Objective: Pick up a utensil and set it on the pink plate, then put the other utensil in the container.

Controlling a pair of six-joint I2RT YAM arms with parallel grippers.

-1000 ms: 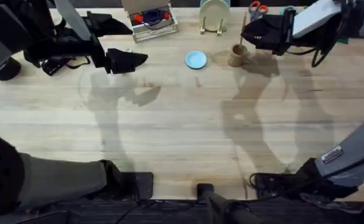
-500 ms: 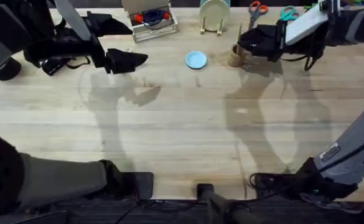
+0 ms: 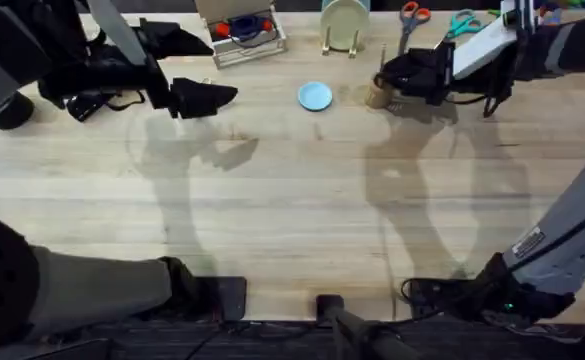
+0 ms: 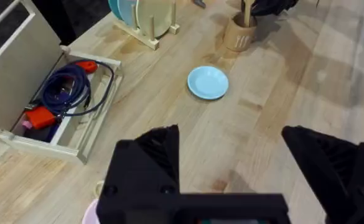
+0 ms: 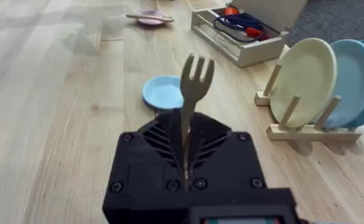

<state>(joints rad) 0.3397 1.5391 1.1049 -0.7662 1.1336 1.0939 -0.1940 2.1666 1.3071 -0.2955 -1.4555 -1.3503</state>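
The wooden fork (image 5: 193,93) is pinched upright in the right tool (image 5: 186,163), tines up, as seen from the right wrist. In the overhead view that tool (image 3: 390,78) is parked at the far right of the counter (image 3: 292,200), right over the tan container (image 3: 376,94); whether the handle tip is inside the cup can't be told. The left tool (image 4: 231,168) is spread wide with nothing in it, held over the far left of the counter. The pink plate (image 5: 152,18) is spotted far off in the right wrist view, with a utensil (image 5: 150,17) laid across it. A small light-blue plate (image 3: 315,96) is sat between the two arms, and a whitish wooden box (image 4: 60,102) of red and blue bits is parked at the back.
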